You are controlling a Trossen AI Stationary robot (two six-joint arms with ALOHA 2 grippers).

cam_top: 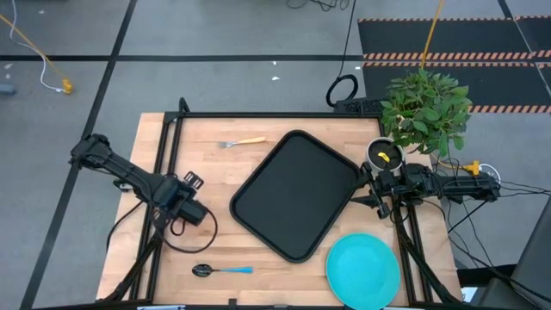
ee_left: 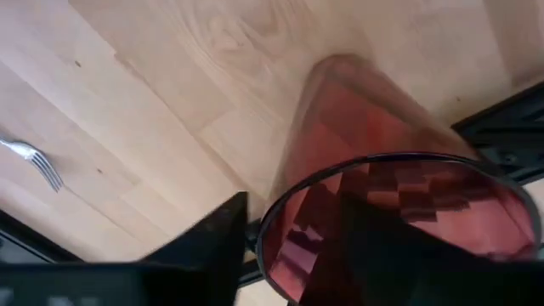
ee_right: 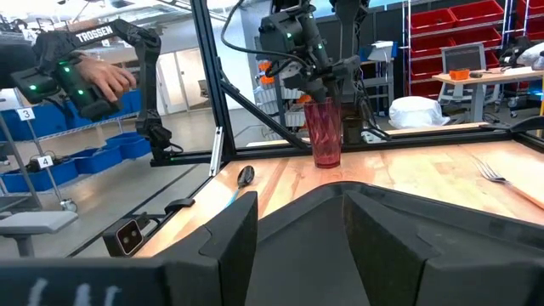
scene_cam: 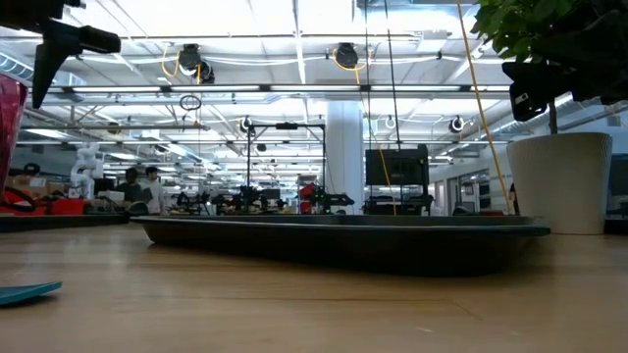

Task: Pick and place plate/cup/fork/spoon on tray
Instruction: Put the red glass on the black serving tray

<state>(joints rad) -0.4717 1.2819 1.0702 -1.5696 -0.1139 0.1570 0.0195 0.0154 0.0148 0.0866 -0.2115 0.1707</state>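
The dark red cup stands upright on the table near its left edge, its base on the wood. My left gripper is over its rim, pointing down, open. One finger is outside the cup wall and the other shows dark inside the cup. In the high view my left gripper hides the cup. The black tray lies in the middle. The turquoise plate, the fork and the spoon lie flat on the table. My right gripper is open and empty at the tray's right rim. My left gripper has the cup's rim wall between its two fingers, one inside the cup and one outside, coming from above. A gap shows between the fingers, and I cannot tell whether either one touches the wall. The cup stands upright on the table.
A white pot with a green plant stands at the far right corner behind my right arm. A black frame rail runs along the table's left side beside the cup. Bare wood lies between the cup and the tray.
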